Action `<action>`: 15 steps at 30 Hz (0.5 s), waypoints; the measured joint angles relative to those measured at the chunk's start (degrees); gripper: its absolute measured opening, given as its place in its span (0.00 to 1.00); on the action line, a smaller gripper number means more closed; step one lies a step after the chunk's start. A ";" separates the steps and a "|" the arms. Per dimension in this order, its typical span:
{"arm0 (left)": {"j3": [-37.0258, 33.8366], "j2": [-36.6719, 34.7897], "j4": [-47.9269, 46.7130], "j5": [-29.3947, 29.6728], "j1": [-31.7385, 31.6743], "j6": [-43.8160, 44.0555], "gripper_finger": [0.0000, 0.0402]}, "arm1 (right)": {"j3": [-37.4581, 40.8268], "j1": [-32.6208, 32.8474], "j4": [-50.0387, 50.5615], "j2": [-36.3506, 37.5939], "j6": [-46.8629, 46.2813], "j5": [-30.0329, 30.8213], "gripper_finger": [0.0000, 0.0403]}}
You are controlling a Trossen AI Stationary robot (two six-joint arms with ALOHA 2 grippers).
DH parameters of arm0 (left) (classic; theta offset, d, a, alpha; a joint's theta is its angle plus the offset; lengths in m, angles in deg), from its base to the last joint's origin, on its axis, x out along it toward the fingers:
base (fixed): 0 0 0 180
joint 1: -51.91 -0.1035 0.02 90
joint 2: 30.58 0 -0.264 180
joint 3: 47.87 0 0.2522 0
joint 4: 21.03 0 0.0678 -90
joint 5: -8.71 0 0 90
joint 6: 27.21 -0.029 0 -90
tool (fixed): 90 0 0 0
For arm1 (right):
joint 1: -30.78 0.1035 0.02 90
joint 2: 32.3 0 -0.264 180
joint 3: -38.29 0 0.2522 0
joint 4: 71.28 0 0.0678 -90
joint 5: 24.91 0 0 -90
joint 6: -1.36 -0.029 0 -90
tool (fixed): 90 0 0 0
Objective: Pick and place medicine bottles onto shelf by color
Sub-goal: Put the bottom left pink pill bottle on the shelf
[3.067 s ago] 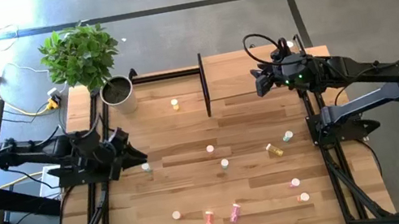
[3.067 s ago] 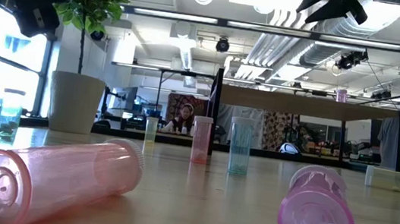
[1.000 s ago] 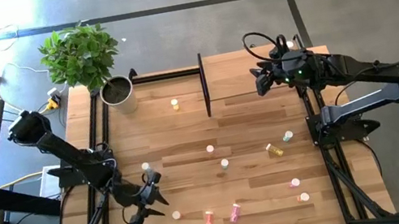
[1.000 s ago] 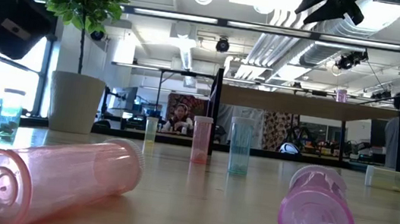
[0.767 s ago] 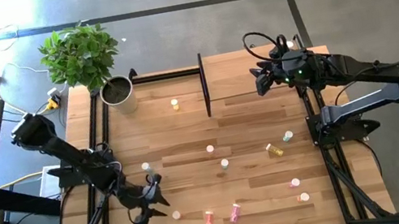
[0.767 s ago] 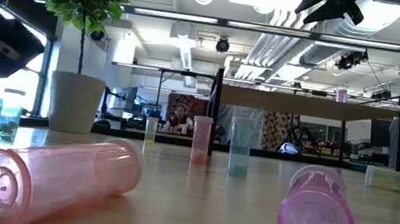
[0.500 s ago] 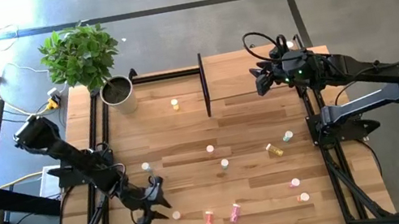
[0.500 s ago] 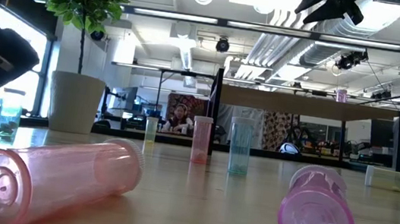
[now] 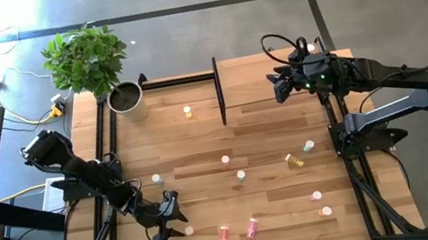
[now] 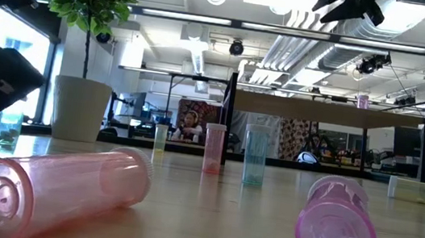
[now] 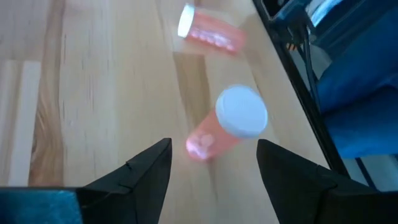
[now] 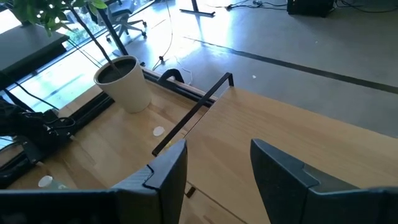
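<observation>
Small medicine bottles are scattered over the wooden table: some stand, and a red one (image 9: 224,236) and a magenta one (image 9: 252,228) lie on their sides near the front edge. My left gripper (image 9: 167,220) is open, low over the table's front left. It points at an upright pink bottle with a white cap (image 11: 231,124), which stands on its base just ahead of the fingertips, untouched. My right gripper (image 9: 279,88) waits open above the shelf (image 9: 263,72), a light-wood board with a black frame at the far side.
A grey pot with a green plant (image 9: 127,100) stands at the far left corner. A yellow bottle (image 9: 188,112) stands left of the shelf's black end bar (image 9: 219,93). More bottles (image 9: 309,146) stand at the right. Two bottles stand in the table's middle.
My left gripper has moved toward the table's near edge and a little to the right, closing in on the pink bottle at the front. The right arm and the bottles have stayed where they were.
</observation>
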 joint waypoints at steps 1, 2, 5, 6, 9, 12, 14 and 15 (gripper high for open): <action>0.02 0.43 0.38 0.44 0.02 -0.07 0.57 | 0.00 0.00 -0.13 0.00 0.06 0.00 0.41; 0.01 0.85 0.55 0.76 0.02 -0.12 0.57 | 0.00 0.00 -0.30 0.00 0.28 0.00 0.41; 0.00 2.35 2.40 1.39 0.09 -0.07 0.57 | 0.00 0.00 -0.45 0.00 0.46 -0.04 0.41; 0.01 2.88 2.92 1.55 0.13 -0.09 0.57 | 0.00 0.00 -0.46 0.00 0.46 -0.02 0.41; 0.01 4.34 4.34 1.73 0.22 -0.09 0.57 | 0.00 -0.02 -0.49 0.00 0.46 -0.02 0.41; 0.00 5.62 6.28 1.73 0.77 -0.09 0.57 | 0.00 0.00 -0.49 0.00 0.46 -0.02 0.41; 0.24 6.57 7.48 1.73 1.13 -0.09 0.57 | 0.00 -0.02 -0.49 0.00 0.46 -0.02 0.41; 0.59 7.08 7.39 1.76 1.33 -0.09 0.57 | 0.00 0.00 -0.49 0.00 0.46 -0.02 0.41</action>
